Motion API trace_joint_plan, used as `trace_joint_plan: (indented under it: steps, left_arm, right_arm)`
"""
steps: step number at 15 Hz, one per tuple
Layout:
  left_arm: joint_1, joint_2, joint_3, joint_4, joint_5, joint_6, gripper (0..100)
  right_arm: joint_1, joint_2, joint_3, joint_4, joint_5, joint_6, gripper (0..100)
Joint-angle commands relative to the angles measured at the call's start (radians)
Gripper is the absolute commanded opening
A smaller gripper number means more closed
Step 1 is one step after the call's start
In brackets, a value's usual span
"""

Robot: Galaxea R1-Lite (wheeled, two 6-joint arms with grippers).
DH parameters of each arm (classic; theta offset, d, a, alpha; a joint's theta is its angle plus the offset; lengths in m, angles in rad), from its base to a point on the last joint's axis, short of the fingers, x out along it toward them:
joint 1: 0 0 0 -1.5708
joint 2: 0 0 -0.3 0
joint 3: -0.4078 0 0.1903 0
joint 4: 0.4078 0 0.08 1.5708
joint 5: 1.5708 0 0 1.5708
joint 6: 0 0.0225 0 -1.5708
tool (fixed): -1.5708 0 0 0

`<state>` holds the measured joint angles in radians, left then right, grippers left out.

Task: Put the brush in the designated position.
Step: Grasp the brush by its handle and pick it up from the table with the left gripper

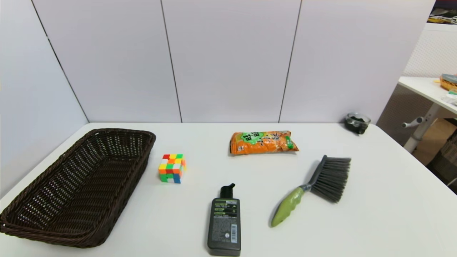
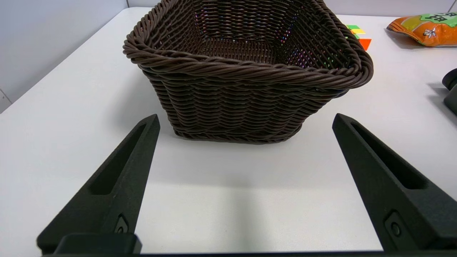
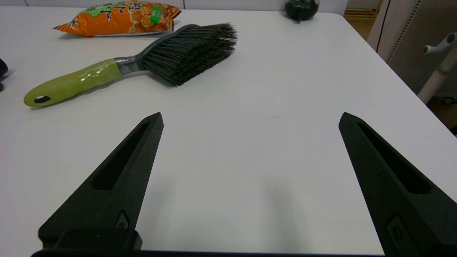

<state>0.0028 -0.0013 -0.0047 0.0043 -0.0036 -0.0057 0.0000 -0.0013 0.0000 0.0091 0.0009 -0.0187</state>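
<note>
Brush (image 1: 310, 189) flat on table (image 1: 375, 200) | right fingers (image 3: 142, 157) spread | untouched

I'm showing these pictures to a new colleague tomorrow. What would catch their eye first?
Probably the brush on the table's right side, with its lime-green handle and dark grey bristle fan, and the big dark wicker basket at the left. Between them lie a bright puzzle cube, an orange snack bag and a dark pump bottle. The left gripper faces the basket and the right gripper waits near the brush, both open.
</note>
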Motion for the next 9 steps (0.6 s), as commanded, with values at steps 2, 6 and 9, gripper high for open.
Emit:
trace_joint_plan:
  steps: [2,6,9]
  left_arm:
    - [0.0,0.001,0.002,-0.001,0.001,0.0,100]
    - [-0.003,0.162,-0.028,0.002,0.007,-0.007,100]
    - [-0.179,0.503,-0.368,0.003,0.007,0.072,100]
  right_arm:
    - [0.0,0.001,0.002,0.0,0.001,-0.001,100]
    - [0.002,0.001,0.002,0.0,0.001,-0.001,100]
    - [0.0,0.001,0.002,0.0,0.001,-0.001,100]
